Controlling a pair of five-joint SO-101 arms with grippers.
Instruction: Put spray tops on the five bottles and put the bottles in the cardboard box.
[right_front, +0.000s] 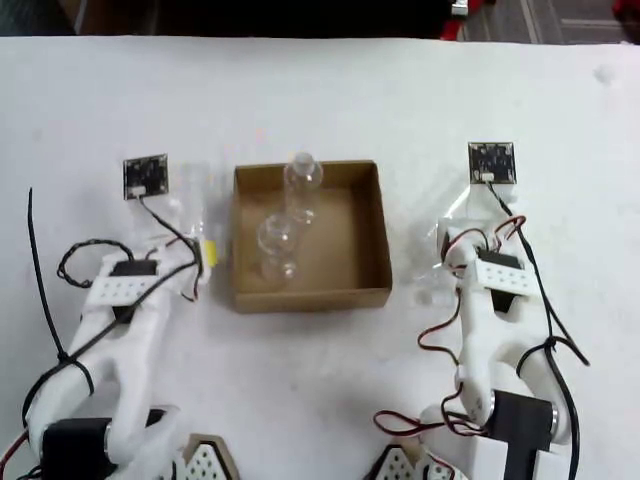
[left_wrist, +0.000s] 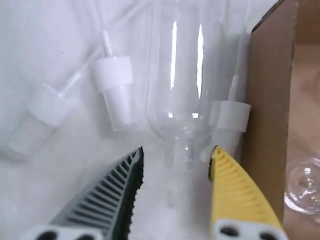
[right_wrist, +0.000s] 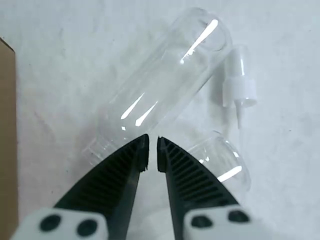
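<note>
Left claw (left_wrist: 176, 152) agape astride bottle (left_wrist: 185, 65) neck

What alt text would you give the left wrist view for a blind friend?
An open gripper, one finger grey, one yellow, straddles the neck of a clear bottle lying beside the cardboard box. White spray tops lie around it.

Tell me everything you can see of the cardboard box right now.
The cardboard box is plain brown, shallow and roughly square, with an open top and no flaps showing. It sits flat on the white table between the two arms. Inside are two clear bottles, one at the back wall and another nearer the middle. I cannot tell their pose. Outside its left wall, a white spray top sits close against the cardboard.
</note>
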